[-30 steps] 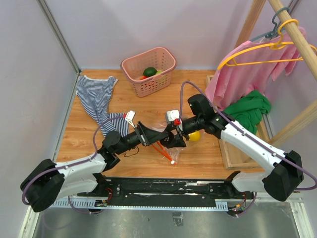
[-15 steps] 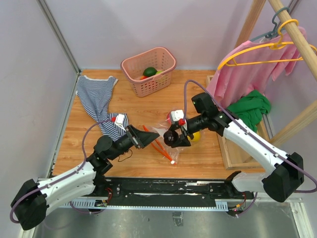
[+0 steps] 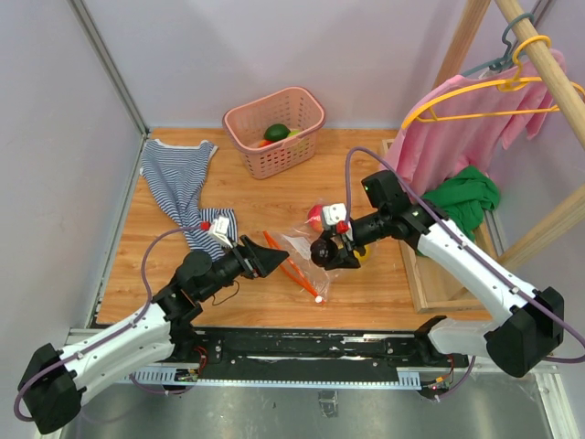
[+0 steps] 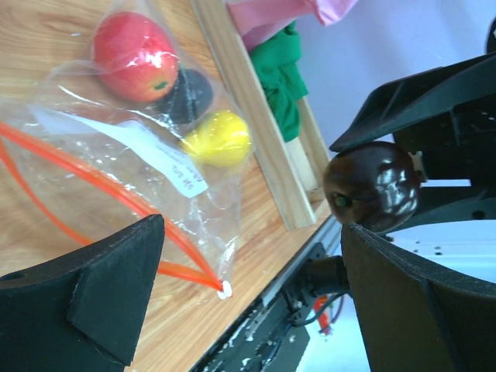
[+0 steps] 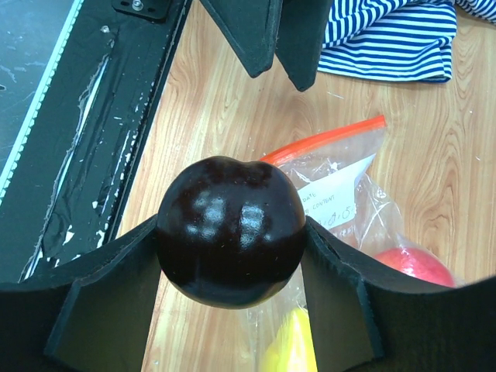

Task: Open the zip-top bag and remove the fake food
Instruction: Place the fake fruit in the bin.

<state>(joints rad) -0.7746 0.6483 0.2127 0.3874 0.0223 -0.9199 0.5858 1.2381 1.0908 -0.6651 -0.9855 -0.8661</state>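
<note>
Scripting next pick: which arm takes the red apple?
Left, likely: left gripper is open and empty by the zip-top bag holding the red apple; right gripper is shut on the dark fruit.

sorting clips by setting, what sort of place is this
Probably a lab test cell staged as a home chore corner: plain panel walls box in a wooden table, with a hung-up pink shirt, a pink basket and a striped garment.

Pink basket (image 3: 274, 157) at far table (image 3: 274, 197) edge. Striped shirt (image 3: 174, 178) left. Pink shirt (image 3: 411, 155) on yellow hanger (image 3: 533, 39); green cloth (image 3: 462, 197) beneath.
</note>
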